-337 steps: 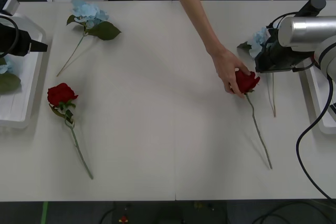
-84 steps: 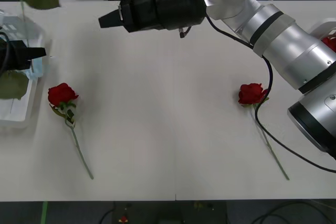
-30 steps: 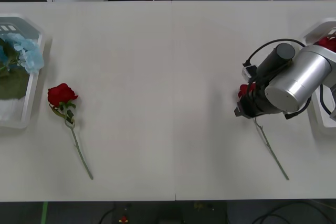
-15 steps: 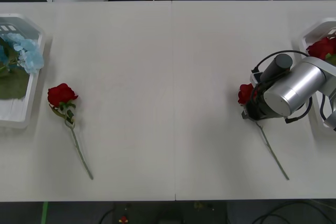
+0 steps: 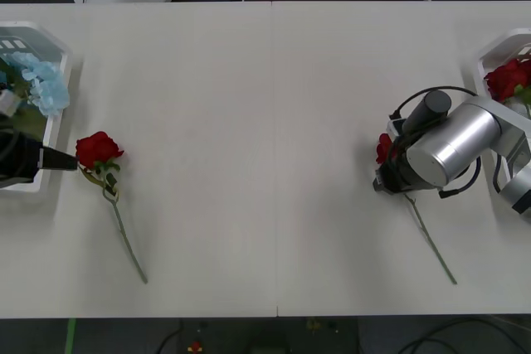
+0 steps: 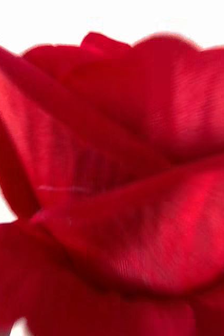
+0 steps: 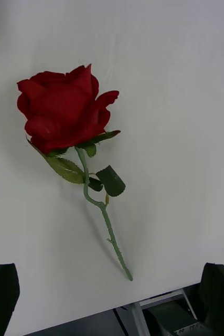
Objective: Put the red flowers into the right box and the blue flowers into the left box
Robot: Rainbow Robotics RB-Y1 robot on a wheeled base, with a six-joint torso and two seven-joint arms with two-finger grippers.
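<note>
Right gripper (image 5: 383, 178) sits low on the table (image 5: 265, 122), right at the bloom of the right red rose (image 5: 384, 148); cannot tell whether it has closed. Stem trails away from it toward the table's near edge, long axis bloom-far, stem-near. Likely light, with soft petals that crush and a thin, springy stem; best taken at the stem just under the bloom. Left gripper (image 7: 112, 294) is spread wide beside the left red rose (image 5: 98, 149). The right box (image 5: 485, 72) lies beyond the right arm.

White table (image 5: 265, 122), two red roses (image 5: 99, 150), two white trays (image 5: 50, 134)
</note>
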